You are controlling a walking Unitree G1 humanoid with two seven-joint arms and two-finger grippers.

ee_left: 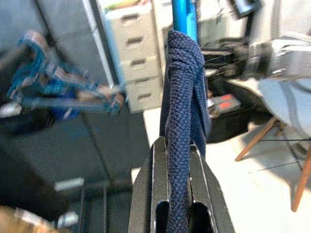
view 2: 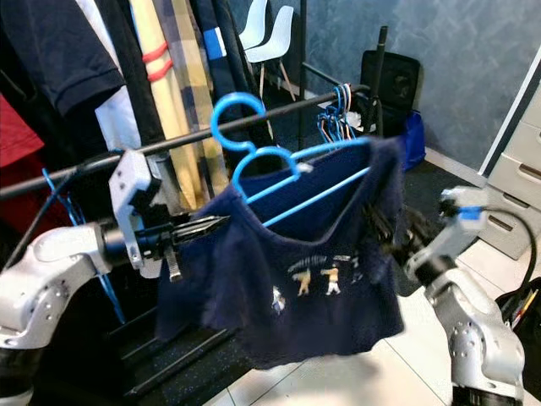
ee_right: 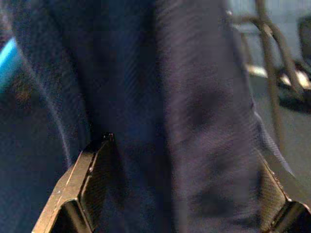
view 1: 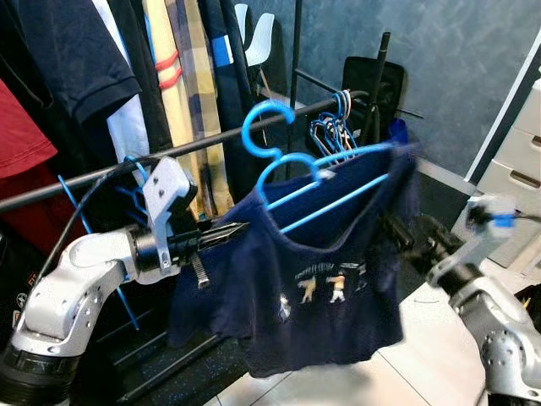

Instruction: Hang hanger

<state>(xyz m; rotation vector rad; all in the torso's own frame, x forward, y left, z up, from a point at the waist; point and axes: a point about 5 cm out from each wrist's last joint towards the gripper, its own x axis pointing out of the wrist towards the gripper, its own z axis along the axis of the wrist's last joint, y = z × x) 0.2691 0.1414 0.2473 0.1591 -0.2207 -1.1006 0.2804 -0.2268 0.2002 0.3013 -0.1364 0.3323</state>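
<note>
Blue hanger (view 1: 279, 156) bearing navy shirt (view 1: 313, 279)

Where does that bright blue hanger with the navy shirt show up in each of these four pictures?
Left eye view: blue hanger, upper centre, hook at the black rail.
Right eye view: upper centre.
Left wrist view: blue strip at top, above the fingers.
Right wrist view: blue sliver at the edge.
Shared landmark: navy shirt.

I count two tools of mine: the left tool (view 1: 221, 233) and the right tool (ee_right: 180, 160), each with two black fingers. One blue hanger (view 1: 279, 139) carries one navy shirt (view 1: 321, 279). One rail (view 1: 211, 142) runs across. Further along it sits a bunch of spare hangers (view 1: 334, 127), perhaps four or five, too blurred to count. Two white chairs (view 2: 270, 38) stand behind. One drawer unit (view 1: 520, 152).
</note>
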